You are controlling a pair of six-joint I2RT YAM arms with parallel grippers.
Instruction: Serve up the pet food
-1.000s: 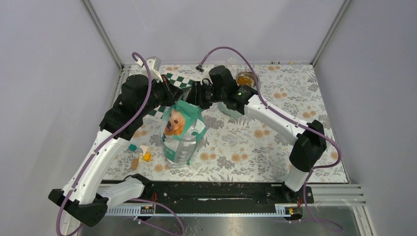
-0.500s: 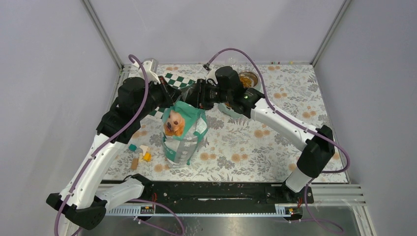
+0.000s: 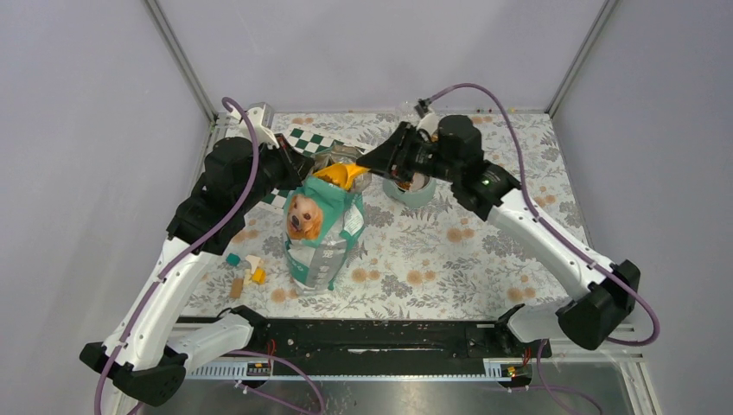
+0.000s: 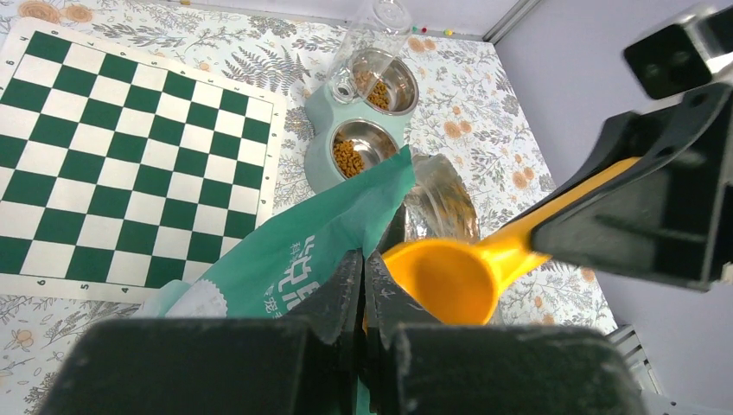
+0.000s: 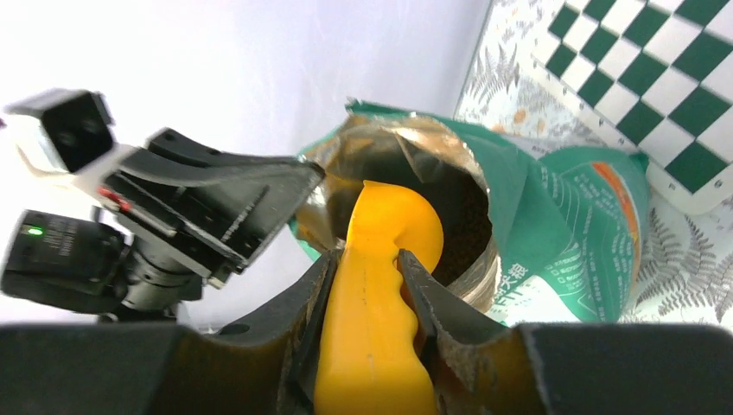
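Note:
The teal bag (image 3: 321,232) with the dog picture stands mid-table, its top open. My left gripper (image 4: 363,281) is shut on the bag's upper edge (image 4: 294,251) and keeps the mouth apart. My right gripper (image 5: 366,259) is shut on the handle of the orange scoop (image 5: 373,294). The scoop's cup (image 4: 441,277) hangs at the bag's mouth and looks empty. Dark pet food (image 5: 465,216) shows inside the bag. More pet food (image 4: 349,158) lies in the near steel bowl of the teal feeder (image 3: 411,192), and some in the far bowl (image 4: 379,93).
A green-and-white chessboard (image 4: 112,156) lies behind and left of the bag. A clear bottle (image 4: 380,26) stands on the feeder's far end. Small toy pieces (image 3: 246,272) lie left of the bag. Grey walls close in the floral table (image 3: 484,251).
My right arm has swung to the right and drawn back from over the bag, so the orange scoop now shows at the bag's mouth. The left gripper has kept its hold on the bag's edge.

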